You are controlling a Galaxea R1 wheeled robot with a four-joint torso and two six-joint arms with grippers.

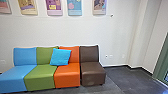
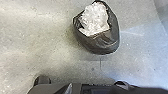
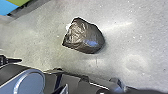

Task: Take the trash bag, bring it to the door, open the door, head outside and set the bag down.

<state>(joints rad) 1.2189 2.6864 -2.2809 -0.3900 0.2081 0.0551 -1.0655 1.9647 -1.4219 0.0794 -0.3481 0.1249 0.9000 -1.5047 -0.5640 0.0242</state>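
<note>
Left and right grippers: how far each is open, and whether either has hold of anything, cannot be told. The trash bag (image 2: 103,45) rests on the floor (image 2: 45,37), apart from the robot's base (image 2: 57,88), with bare floor around it. Its open mouth, showing white contents (image 2: 95,20), lies toward the side away from the base and toward the seats; the rounded, closed end points away from them. The long axis runs roughly mouth to closed end. Beyond, the blue (image 1: 15,75), green (image 1: 40,75), orange (image 1: 67,75) and brown seats (image 1: 93,72) stand in a row along the wall (image 1: 75,30). Right of the brown seat, open floor extends to the wall's base and the green frame (image 1: 161,60).
</note>
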